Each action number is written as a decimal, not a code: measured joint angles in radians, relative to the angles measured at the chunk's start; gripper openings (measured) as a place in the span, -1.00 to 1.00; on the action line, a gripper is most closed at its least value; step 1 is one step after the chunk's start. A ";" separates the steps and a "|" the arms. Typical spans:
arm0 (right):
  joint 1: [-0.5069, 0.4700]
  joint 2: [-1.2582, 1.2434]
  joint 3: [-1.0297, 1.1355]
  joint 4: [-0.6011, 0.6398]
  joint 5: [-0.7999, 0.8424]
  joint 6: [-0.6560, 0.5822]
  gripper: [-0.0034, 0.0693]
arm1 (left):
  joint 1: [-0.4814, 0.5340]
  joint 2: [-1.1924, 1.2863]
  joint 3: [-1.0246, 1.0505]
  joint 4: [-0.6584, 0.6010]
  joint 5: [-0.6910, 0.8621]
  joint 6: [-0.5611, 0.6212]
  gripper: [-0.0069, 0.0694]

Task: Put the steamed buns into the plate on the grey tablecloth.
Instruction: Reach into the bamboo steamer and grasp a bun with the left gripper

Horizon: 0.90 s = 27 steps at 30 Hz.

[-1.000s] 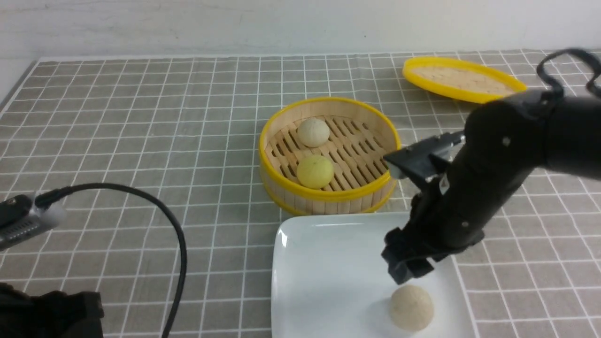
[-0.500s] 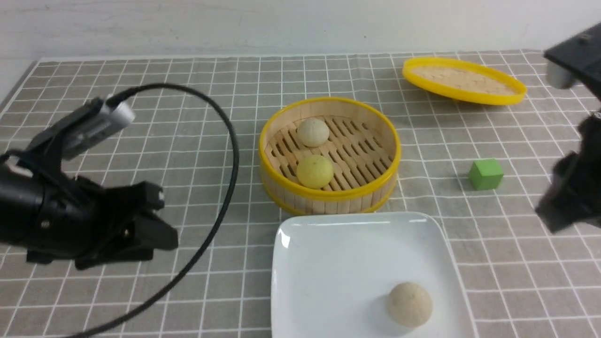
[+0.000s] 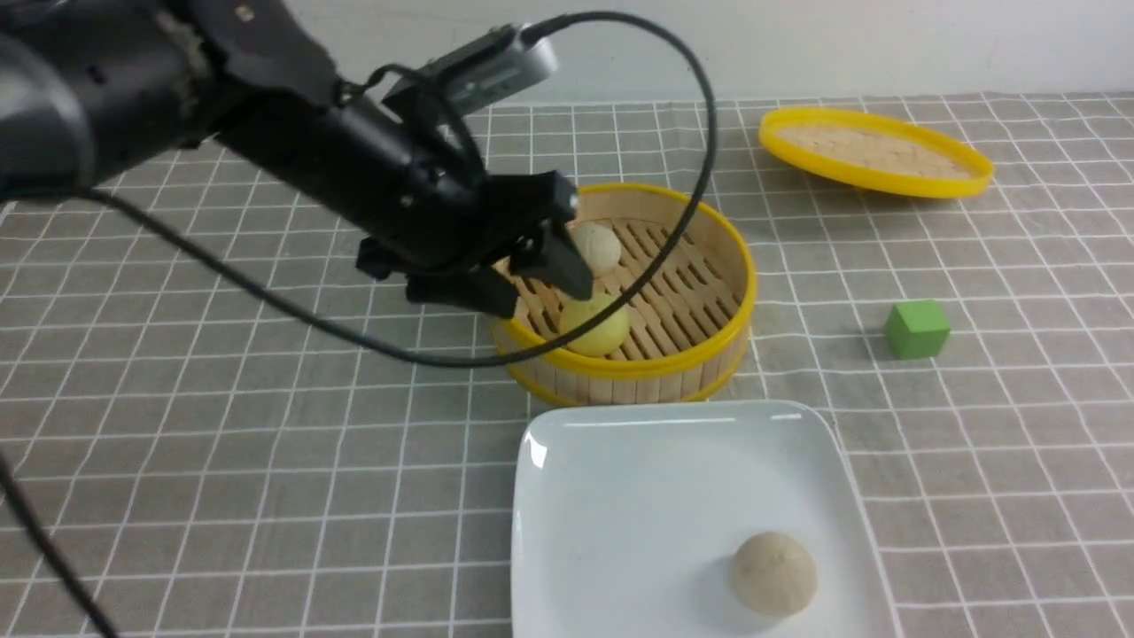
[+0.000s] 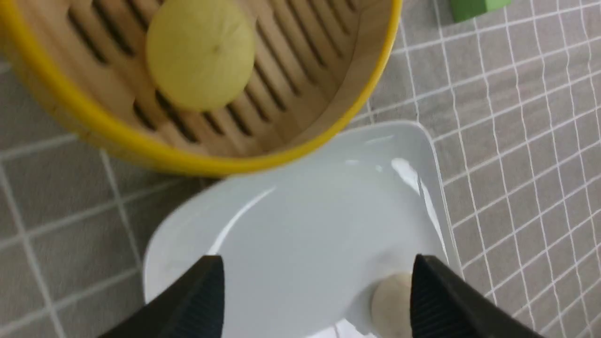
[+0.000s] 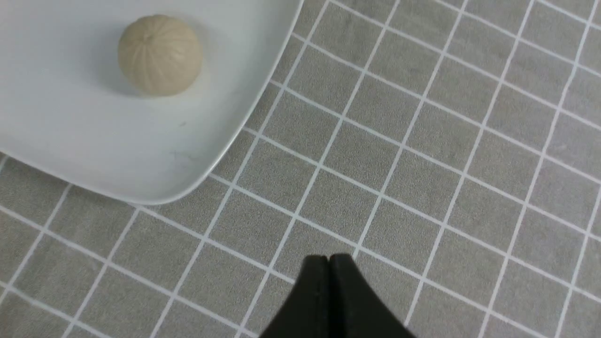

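The white plate [image 3: 549, 443] lies on the grey tablecloth [image 3: 266, 443] with one beige steamed bun [image 3: 772, 573] in its near right part. A pale yellow bun [image 3: 595, 326] and an off-white bun [image 3: 604, 248] sit in the bamboo steamer basket [image 3: 709, 354]. My left gripper [image 3: 547, 299] hangs open over the basket's left side, just above the yellow bun [image 4: 201, 54] and partly hiding the off-white one. In the left wrist view its jaws [image 4: 314, 267] are wide apart and hold nothing. My right gripper [image 5: 329, 263] is shut and empty above bare cloth beside the plate [image 5: 94, 155] and the beige bun [image 5: 159, 54]. It is outside the front view.
A green cube [image 3: 916, 329] sits on the cloth right of the basket. The yellow-rimmed bamboo lid [image 3: 873, 151] lies at the back right. The left arm's black cable [image 3: 673, 239] loops over the basket.
My left arm swung from the near left up over the basket and its jaws opened wide. My right arm pulled away from the plate, out of the front view, and its jaws closed.
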 joint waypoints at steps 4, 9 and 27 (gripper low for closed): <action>0.000 -0.009 0.056 -0.011 -0.071 0.000 -0.94 | -0.056 0.149 -0.214 0.122 0.023 -0.064 0.59; 0.000 -0.010 0.065 -0.015 -0.104 0.000 -0.93 | -0.109 0.278 -0.387 0.282 0.075 -0.159 0.59; 0.000 -0.012 0.065 -0.024 -0.121 0.000 -0.90 | -0.157 0.483 -0.466 0.528 0.052 -0.201 0.10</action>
